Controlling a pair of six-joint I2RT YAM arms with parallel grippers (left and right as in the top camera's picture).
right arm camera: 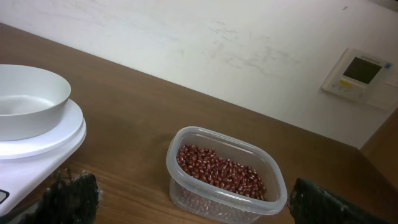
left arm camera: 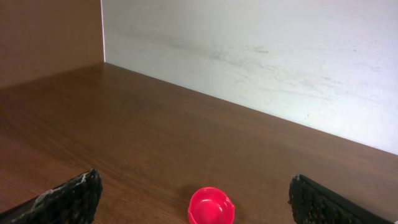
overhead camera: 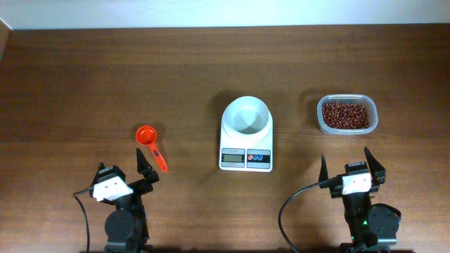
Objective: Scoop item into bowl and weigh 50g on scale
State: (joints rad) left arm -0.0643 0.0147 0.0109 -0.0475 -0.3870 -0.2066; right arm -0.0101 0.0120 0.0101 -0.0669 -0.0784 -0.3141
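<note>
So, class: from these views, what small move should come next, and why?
Probably lower the left gripper onto the red scoop: it lies just ahead, the gripper is open and empty, and the bowl on the scale holds no beans.

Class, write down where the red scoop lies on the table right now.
Overhead view: the red scoop lies on the left side, left of the scale, just ahead of the left pincer.

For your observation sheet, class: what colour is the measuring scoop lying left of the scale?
The scoop is bright orange-red, and it shows best in the overhead view.
</note>
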